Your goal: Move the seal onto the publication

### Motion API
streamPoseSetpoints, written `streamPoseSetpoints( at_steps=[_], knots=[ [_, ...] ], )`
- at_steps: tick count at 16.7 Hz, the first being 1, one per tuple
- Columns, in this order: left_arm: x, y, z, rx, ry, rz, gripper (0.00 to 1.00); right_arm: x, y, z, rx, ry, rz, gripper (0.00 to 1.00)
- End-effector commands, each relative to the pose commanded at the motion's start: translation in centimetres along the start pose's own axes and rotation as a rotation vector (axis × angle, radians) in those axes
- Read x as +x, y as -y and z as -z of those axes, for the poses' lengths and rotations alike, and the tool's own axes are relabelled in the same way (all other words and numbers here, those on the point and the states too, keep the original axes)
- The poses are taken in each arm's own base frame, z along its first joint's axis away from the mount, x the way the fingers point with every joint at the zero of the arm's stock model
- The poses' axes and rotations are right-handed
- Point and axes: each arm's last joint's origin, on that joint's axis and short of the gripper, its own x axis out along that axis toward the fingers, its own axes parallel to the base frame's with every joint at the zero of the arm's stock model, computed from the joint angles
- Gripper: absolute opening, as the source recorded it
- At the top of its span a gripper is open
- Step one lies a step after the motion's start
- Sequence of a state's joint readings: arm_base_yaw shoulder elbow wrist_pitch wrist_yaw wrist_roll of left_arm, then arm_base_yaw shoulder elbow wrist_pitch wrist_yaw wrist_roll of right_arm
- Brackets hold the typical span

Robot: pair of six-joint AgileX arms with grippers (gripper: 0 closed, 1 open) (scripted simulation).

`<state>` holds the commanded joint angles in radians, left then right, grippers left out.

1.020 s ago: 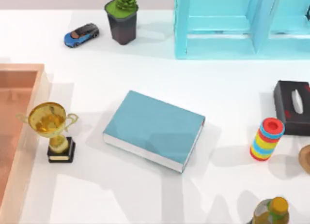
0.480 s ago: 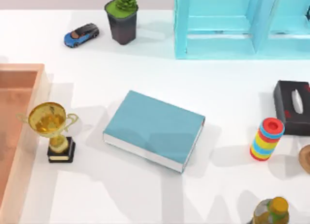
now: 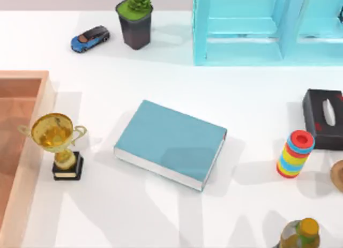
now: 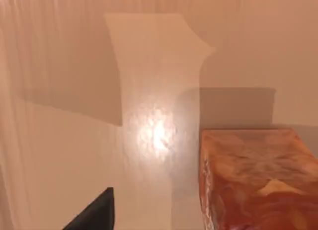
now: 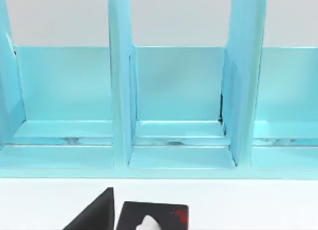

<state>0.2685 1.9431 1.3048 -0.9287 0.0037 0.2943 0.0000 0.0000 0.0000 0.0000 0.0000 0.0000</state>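
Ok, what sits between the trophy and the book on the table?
Nothing: in the top view the white table between the trophy and the book is bare, crossed only by shadow.

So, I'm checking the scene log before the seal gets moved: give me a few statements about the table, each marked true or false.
1. The book lies flat with nothing on its cover. True.
2. The trophy stands on the book. False: it stands on the table, left of the book.
3. The seal shows mottled orange-brown in the left wrist view. True.
4. The toy car is right of the plant. False: it is left of it.
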Motion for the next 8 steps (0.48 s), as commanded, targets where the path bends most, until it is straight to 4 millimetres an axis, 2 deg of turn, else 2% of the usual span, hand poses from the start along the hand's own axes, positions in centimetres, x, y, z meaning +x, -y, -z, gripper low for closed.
streamPoseSetpoints(
  at_steps=[3,7,8],
  knots=[
    [1.72,0.02,0.06,0.0,0.0,0.0,1.0,0.0,0.0,0.0,0.0,0.0,0.0,1.0],
    [1.78,0.02,0.06,0.0,0.0,0.0,1.0,0.0,0.0,0.0,0.0,0.0,0.0,1.0],
    [1.78,0.02,0.06,0.0,0.0,0.0,0.92,0.0,0.0,0.0,0.0,0.0,0.0,1.0]
  ],
)
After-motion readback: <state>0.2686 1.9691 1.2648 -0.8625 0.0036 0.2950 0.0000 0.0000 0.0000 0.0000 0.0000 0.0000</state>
